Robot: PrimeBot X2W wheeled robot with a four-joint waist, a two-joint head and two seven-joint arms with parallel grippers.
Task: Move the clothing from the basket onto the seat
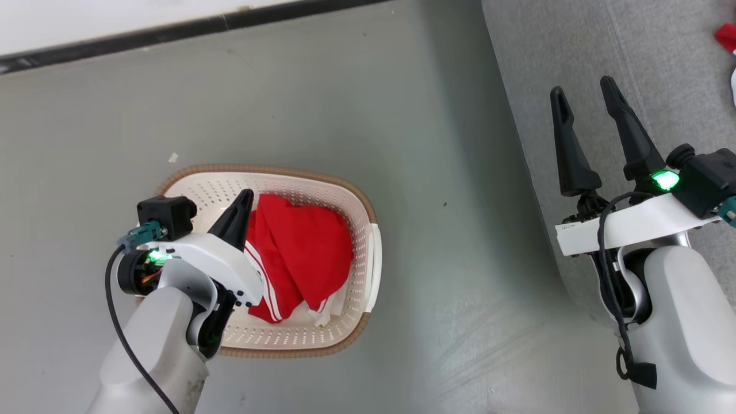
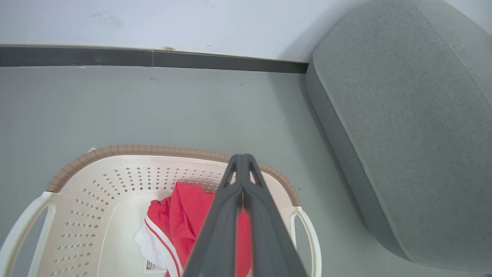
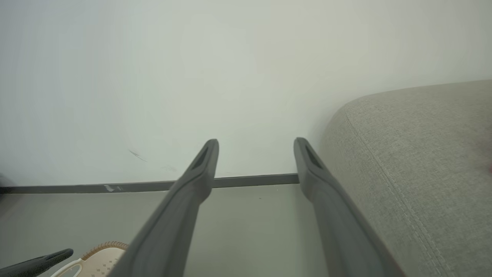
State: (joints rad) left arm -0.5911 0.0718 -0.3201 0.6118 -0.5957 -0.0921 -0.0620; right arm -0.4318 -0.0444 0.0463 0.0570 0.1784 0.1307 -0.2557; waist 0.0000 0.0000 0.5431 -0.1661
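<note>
Home-like living room: grey fabric sofa (image 1: 632,69), laundry basket (image 1: 299,192), dark skirting board (image 2: 215,61).

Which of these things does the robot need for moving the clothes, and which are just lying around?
For the job:
cream basket
red clothes inside it
grey sofa
left gripper, shut, over the basket
right gripper, open, over the sofa

Just there:
small pale scrap on the floor beside the basket
dark skirting strip along the wall

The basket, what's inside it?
Red clothing with white stripes lies bunched inside the basket, on its smooth cream bottom. Anything under the cloth is hidden, and the left gripper covers part of the basket.
</note>
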